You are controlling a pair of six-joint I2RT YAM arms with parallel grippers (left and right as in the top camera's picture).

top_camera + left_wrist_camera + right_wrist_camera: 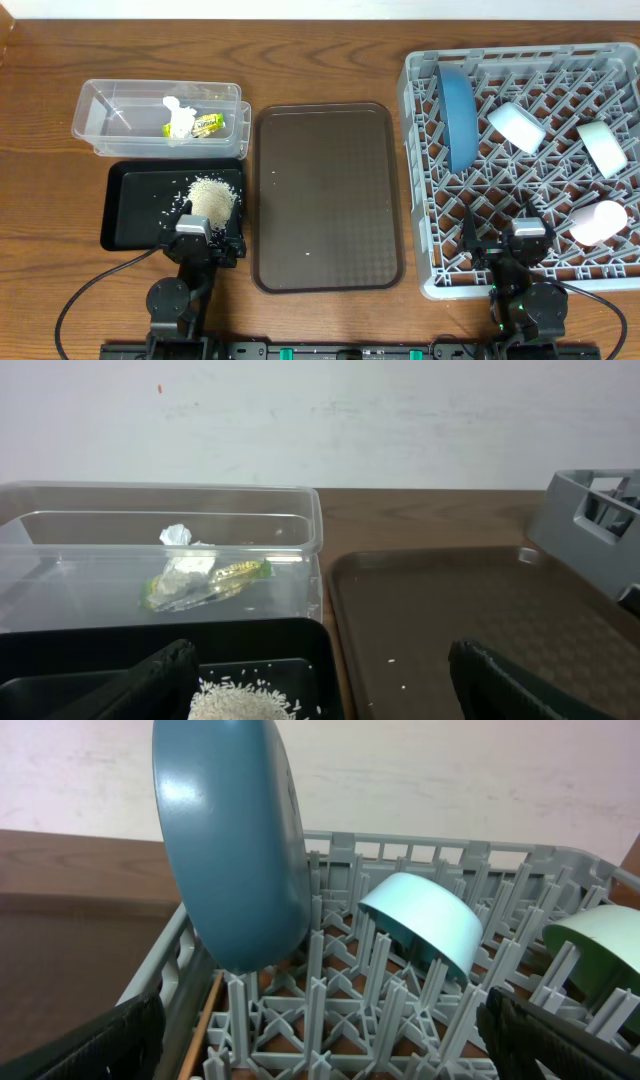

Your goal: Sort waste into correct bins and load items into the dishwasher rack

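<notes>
The clear tub (110,100) holds the white tissue (180,115) and the yellow-green wrapper (207,124). The black tray (135,200) holds the rice heap (212,197). The grey rack (530,55) holds the dark-blue plate (458,112) on edge, the light-blue bowl (517,126), the mint-green bowl (603,147) and the pinkish cup (597,221). The chopstick (203,1025) lies along the rack's left wall. My left gripper (205,245) is open and empty at the black tray's near edge. My right gripper (505,250) is open and empty over the rack's near edge.
A flat brown serving tray (325,195) lies between the bins and the rack, with a few stray rice grains (390,660) on it. The rack's upright pegs (400,1000) stand right in front of the right gripper.
</notes>
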